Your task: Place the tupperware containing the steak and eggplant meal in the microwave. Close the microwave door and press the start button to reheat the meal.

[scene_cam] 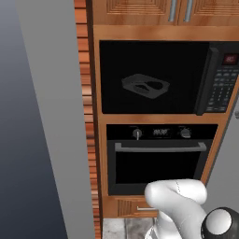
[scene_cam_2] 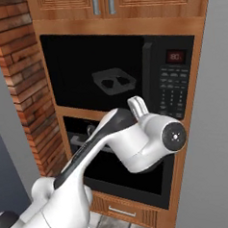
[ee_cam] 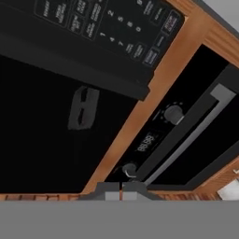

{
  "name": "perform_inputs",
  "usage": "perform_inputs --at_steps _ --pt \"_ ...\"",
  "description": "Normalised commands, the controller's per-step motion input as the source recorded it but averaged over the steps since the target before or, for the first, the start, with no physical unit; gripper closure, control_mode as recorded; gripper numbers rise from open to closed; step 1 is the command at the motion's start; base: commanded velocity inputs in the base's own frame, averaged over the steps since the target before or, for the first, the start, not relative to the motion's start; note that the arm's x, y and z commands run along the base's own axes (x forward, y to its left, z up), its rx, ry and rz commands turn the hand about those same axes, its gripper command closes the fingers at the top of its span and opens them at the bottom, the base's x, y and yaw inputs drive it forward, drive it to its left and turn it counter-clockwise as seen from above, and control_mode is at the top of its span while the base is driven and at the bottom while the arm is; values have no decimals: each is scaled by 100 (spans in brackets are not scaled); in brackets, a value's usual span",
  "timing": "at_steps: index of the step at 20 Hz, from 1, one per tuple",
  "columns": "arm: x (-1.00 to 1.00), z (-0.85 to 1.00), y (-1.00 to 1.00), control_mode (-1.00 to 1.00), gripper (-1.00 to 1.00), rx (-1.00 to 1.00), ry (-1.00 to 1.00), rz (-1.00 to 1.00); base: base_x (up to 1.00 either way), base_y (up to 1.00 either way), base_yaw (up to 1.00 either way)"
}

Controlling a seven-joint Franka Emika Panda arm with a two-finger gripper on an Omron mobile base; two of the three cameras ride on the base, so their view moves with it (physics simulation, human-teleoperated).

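Note:
The microwave point(scene_cam: 161, 77) point(scene_cam_2: 118, 72) is set in a wooden column, and the microwave door point(scene_cam: 149, 77) point(scene_cam_2: 91, 69) is shut. Through its dark window the tupperware point(scene_cam: 144, 86) point(scene_cam_2: 113, 81) point(ee_cam: 83, 108) shows as a dim grey tray inside. The steak and eggplant meal shows as dark shapes in the tray; I cannot make out their colour. The keypad point(scene_cam: 221, 86) point(scene_cam_2: 174, 90) point(ee_cam: 107, 28) sits right of the door under a red display point(scene_cam: 229, 59) point(scene_cam_2: 175, 56). My gripper point(scene_cam_2: 136, 103) point(ee_cam: 121, 190) is shut and holds nothing. It hangs in front of the microwave's lower edge, near the door handle point(scene_cam_2: 148, 77).
Below the microwave is a black oven point(scene_cam: 161, 158) point(ee_cam: 186, 140) with knobs and a silver bar handle. A brick wall point(scene_cam: 86, 93) point(scene_cam_2: 19, 69) borders the column on the left. Wooden cabinets point(scene_cam: 140, 11) are above, and a drawer point(scene_cam_2: 122, 211) is beneath.

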Motion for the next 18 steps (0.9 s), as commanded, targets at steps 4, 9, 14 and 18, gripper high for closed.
perform_inputs --at_steps 4,9,14,18 --pt "26 -33 0 -100 100 8 -4 0 0 0 0" --pt "26 -21 0 -100 100 9 -8 0 0 0 0" --pt "31 -10 -3 -100 100 7 -7 0 0 0 0" --pt "24 0 -23 -100 100 5 -1 0 0 0 0"
